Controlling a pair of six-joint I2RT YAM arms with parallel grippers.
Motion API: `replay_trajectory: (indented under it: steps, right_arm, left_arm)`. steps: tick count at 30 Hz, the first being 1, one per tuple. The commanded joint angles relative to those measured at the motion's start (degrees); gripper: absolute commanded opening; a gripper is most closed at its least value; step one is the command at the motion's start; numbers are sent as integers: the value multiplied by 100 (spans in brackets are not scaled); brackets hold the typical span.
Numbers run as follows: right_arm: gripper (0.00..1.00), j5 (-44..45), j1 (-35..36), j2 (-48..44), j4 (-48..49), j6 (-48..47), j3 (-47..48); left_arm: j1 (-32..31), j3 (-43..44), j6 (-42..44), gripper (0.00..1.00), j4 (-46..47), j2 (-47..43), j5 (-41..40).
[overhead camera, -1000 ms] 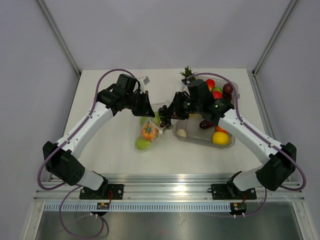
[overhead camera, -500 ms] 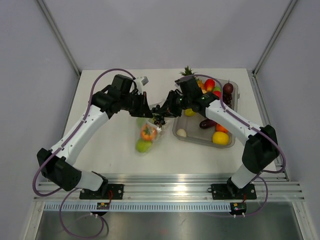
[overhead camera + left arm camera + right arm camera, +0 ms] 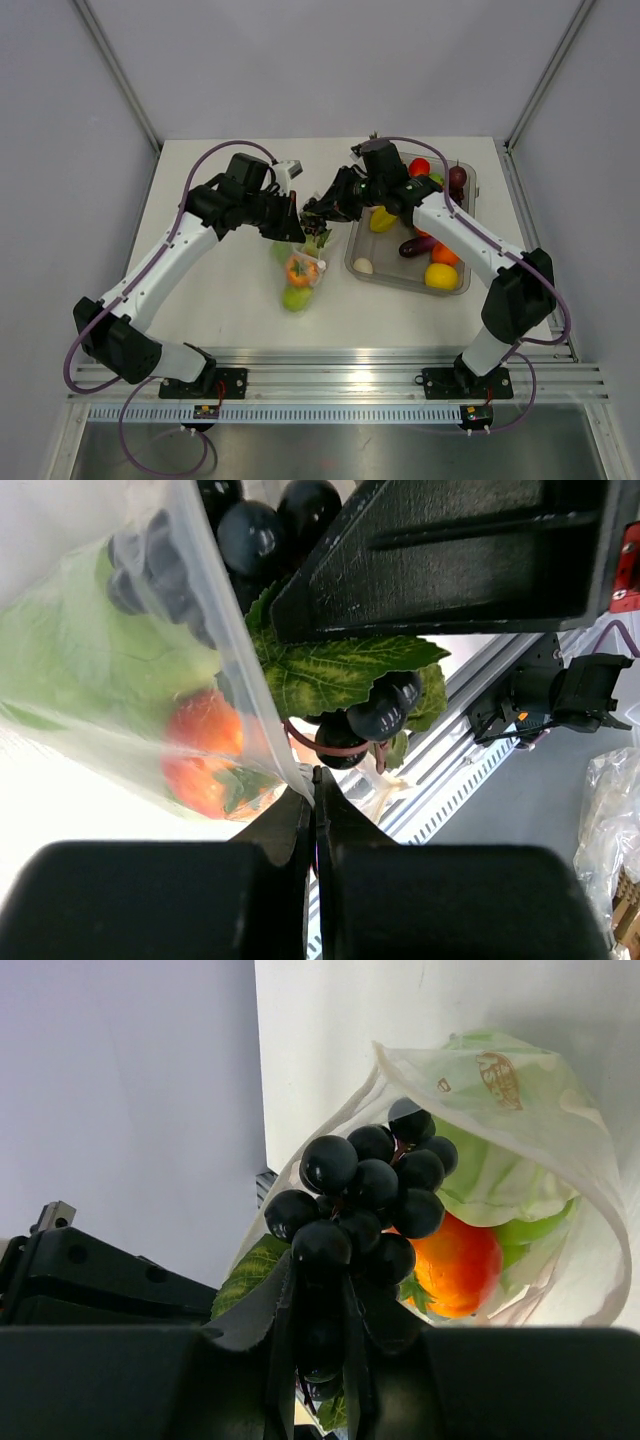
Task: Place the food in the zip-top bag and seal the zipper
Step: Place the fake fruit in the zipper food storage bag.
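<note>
Zip-top bag (image 3: 298,272), pinched by left end effector (image 3: 315,780) above white table (image 3: 220,290); right end effector (image 3: 318,208) grips grapes (image 3: 365,1200).

Links of left arm (image 3: 165,255) and right arm (image 3: 470,238): smooth white shells. Joints at shoulder, elbow, wrist: bulky black housings. Purple cable (image 3: 197,168): thin, runs outside each arm from base to wrist in wide loop. Base plates (image 3: 215,382): black, flat, bolted down. Small black board (image 3: 208,410) with orange spot in front of each base. Ends: left gripper (image 3: 315,785), right gripper (image 3: 318,1290), matte black, flat angular fingers. Pale grey-white block (image 3: 288,167) on left wrist.
</note>
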Motion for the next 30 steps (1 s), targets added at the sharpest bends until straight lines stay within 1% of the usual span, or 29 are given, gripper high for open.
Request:
replay_trajectory:
  steps: [1, 8, 11, 15, 18, 19, 22, 23, 26, 28, 30]
  right_arm:
    - [14, -42, -30, -79, 117, -21, 317]
    - [13, 168, 85, 211, 188, -144, -176]
    - [13, 370, 243, 300, -66, -363, -176]
    - [17, 757, 287, 133, -357, -627, -351]
    - [29, 977, 331, 19, -717, -1013, -352]
    - [40, 1177, 366, 10, -1066, -1154, -221]
    - [57, 1442, 585, -78, -1551, -1725, 69]
    - [65, 1487, 621, -130, -1814, -1927, 114]
    - [74, 1706, 639, -332, -2194, -2191, 193]
    - [77, 2039, 630, -499, -2473, -2280, 289]
    - [77, 2416, 638, -649, -2616, -2333, 360]
  left_arm:
    - [-72, 35, 122, 0, 282, -91, 247]
    - [-72, 202, -1, 0, 423, -82, 344]
    - [-72, 246, -89, 0, 511, 5, 440]
    - [-72, 272, -177, 0, 581, -12, 432]
    - [-72, 264, -300, 0, 686, -20, 415]
    - [-72, 272, -370, 0, 756, -29, 423]
    - [-72, 325, -423, 0, 845, -29, 502]
    - [-63, 343, -432, 0, 845, -29, 520]
    - [-72, 395, -458, 0, 880, -20, 625]
    - [-72, 413, -476, 0, 897, -29, 695]
    - [-72, 413, -459, 0, 898, -29, 722]
